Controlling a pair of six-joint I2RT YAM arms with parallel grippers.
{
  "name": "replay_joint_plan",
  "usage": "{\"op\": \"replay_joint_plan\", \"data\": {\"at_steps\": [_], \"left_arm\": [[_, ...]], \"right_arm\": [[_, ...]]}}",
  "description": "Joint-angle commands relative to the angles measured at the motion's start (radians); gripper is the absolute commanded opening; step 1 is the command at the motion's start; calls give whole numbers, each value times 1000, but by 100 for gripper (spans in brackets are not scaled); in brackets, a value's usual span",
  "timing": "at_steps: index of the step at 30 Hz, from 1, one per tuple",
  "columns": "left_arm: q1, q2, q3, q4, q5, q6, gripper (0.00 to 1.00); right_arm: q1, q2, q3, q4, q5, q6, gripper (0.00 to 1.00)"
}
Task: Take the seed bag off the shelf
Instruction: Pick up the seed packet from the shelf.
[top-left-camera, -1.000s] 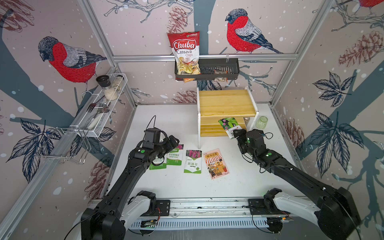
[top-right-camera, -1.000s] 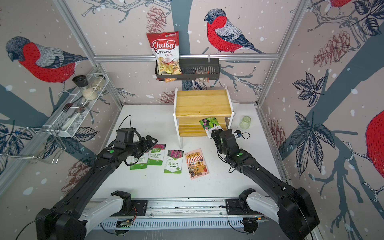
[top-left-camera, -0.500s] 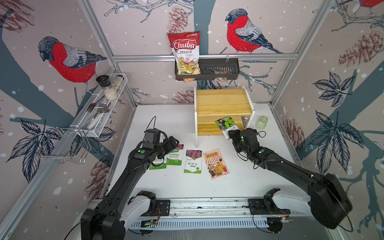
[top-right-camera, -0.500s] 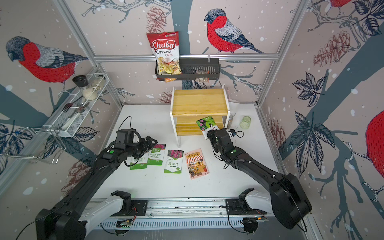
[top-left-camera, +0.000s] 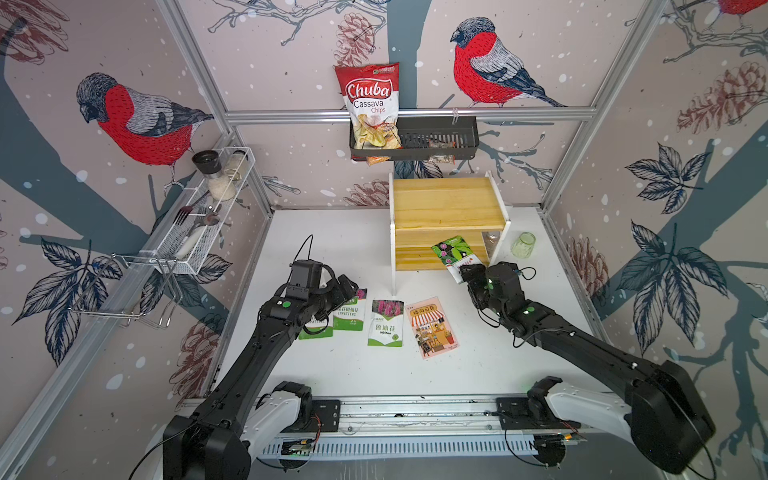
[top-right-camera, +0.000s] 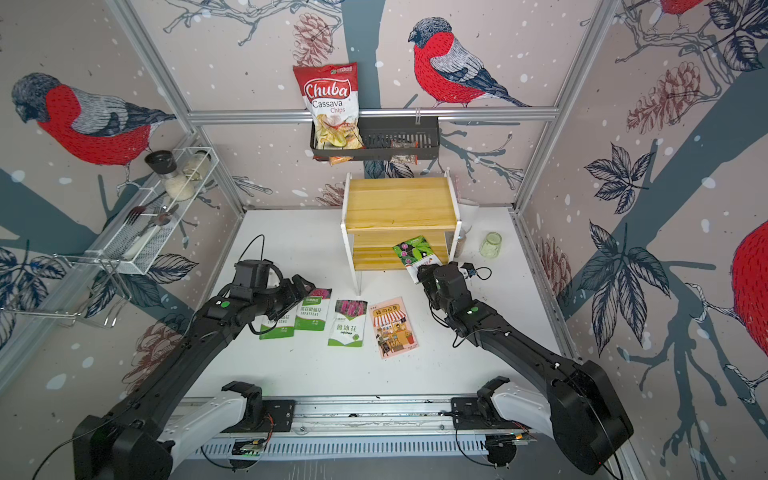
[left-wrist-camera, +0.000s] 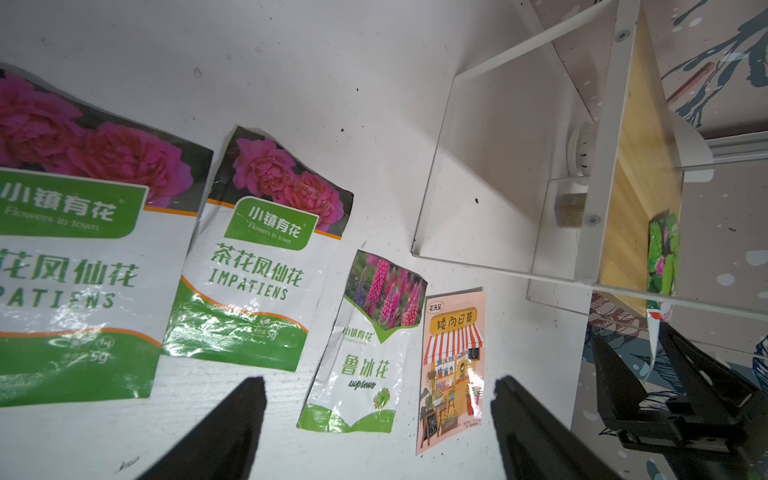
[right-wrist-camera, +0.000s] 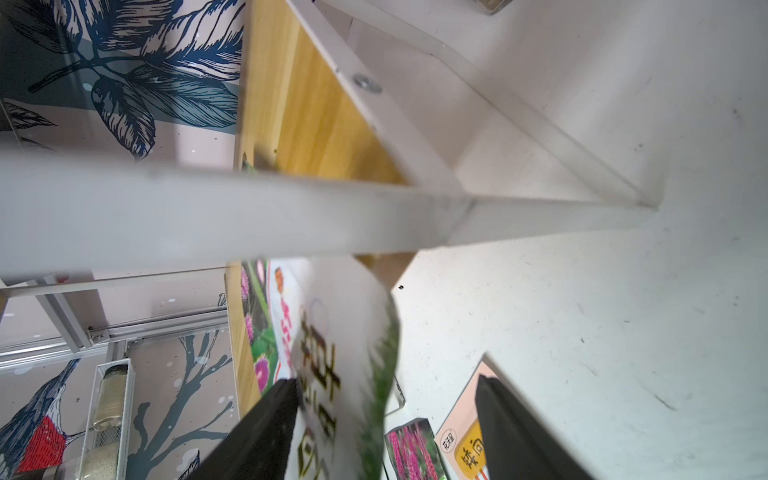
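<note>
so the seed bag (top-left-camera: 454, 254) pokes off the lower board of the shelf (top-left-camera: 449, 203), long axis 11-to-5 o'clock in a top view. Its near end sits between the parted fingers of the right gripper (top-left-camera: 467, 275), not pinched yet. The left gripper (top-left-camera: 350, 286) hangs wide open, well off at 9.

White table (top-left-camera: 353, 374) carries shelf (top-left-camera: 449, 203), seed packets (top-left-camera: 385, 324), glass jar (top-left-camera: 523, 245).

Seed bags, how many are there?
5. Four lie in a row on the table: two Impatiens bags, a lupine bag and a pink bag. One seed bag sticks out from the shelf's lower board. The left arm could hide more.
</note>
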Motion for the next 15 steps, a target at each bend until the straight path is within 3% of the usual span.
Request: {"op": "replay_joint_plan", "data": {"at_steps": [1,15], "left_arm": [[3,2,10,17,9,7,89],[6,-1,-2,25,16,10,89]], "right_arm": [[3,-2,13,54,-9,-26,73],[8,-6,10,102,-48,-28,57]]}}
